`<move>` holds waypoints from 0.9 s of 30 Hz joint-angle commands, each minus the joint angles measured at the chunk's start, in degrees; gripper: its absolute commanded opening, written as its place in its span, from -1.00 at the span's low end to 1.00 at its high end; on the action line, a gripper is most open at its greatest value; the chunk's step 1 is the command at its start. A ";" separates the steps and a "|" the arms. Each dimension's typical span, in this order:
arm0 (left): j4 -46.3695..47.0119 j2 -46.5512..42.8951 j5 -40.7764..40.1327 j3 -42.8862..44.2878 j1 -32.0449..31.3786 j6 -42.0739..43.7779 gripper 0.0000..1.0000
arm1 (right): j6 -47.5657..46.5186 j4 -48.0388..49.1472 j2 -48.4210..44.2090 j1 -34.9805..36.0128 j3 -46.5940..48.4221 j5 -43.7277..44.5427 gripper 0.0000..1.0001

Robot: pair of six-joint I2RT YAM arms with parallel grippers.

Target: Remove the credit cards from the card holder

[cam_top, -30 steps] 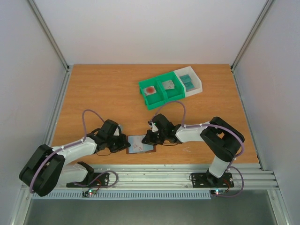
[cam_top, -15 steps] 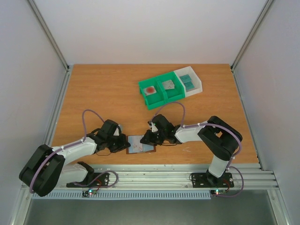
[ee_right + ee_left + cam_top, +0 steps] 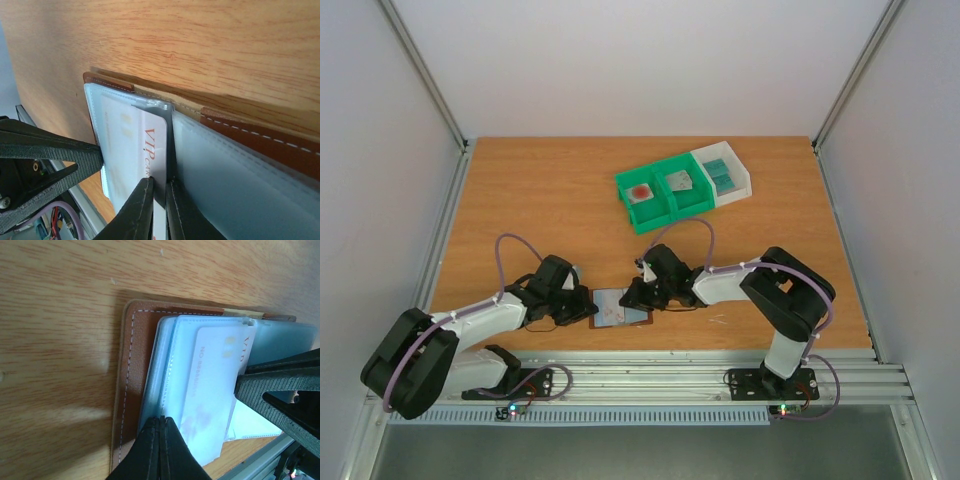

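Right wrist view: the whitish plastic credit card (image 3: 140, 145), judged stiff and slick, is nipped at its exposed edge by the barely parted right gripper (image 3: 159, 184), half-pocketed in the brown leather card holder (image 3: 260, 135) pinned under the shut left gripper (image 3: 161, 421).

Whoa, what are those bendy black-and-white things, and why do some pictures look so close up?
They are two robot arms mounted on a metal frame along the edge of a wooden table. One picture looks down from above; the other two come from small cameras on the wrists, so everything looks huge. Between the arms lies a brown card holder, opened flat. The left gripper, shut, presses on it, seemingly pinning it down. The right gripper nips the edge of a whitish card. Farther back sit a green bin and a white bin.
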 commanded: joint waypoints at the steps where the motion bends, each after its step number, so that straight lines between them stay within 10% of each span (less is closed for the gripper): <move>1: -0.42 0.15 -1.29 -0.80 0.09 0.08 -0.99 | 0.61 1.67 1.09 -0.31 0.03 -0.42 -0.86; 27: -2.36 -2.82 1.06 1.10 0.09 -0.33 -0.84 | -16.23 -25.25 -14.80 -3.52 7.57 6.25 -0.98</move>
